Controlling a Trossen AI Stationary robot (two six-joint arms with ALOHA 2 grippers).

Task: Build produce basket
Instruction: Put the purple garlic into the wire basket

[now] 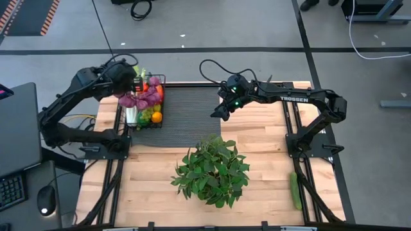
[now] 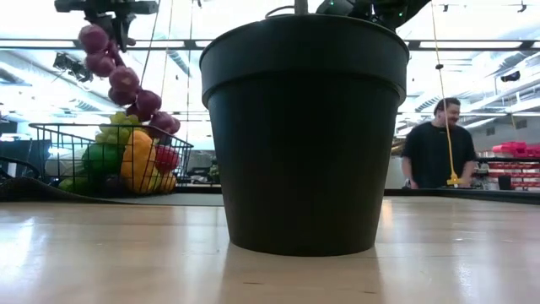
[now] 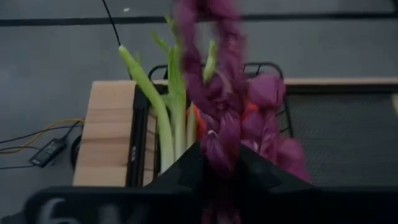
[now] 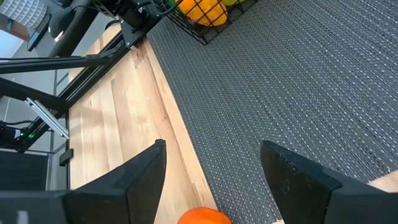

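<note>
The left gripper (image 3: 221, 165) is clamped on the purple bulb string (image 2: 122, 80), dangling it above the wire basket (image 2: 51, 135) so it can drop onto the peppers (image 2: 139, 160) and celery (image 3: 155, 106). The right gripper (image 4: 214, 168) hangs spread over the ribbed mat (image 4: 298, 74), an orange (image 4: 202, 216) just below. A potted plant (image 1: 212, 170) stands nearer; a cucumber (image 1: 295, 190) lies far right.

A pale wooden plank surface (image 1: 257, 138) is carrying everything. A flat dark ribbed mat (image 1: 192, 106) is lying across its far middle, and the black wire-mesh basket (image 1: 157, 119) is sitting on the mat's left end. A potted leafy plant (image 1: 212, 170) is standing near the front centre. A cucumber (image 1: 295, 190) is lying by the right edge. An orange (image 4: 202, 216) is resting beside the mat's edge.
</note>
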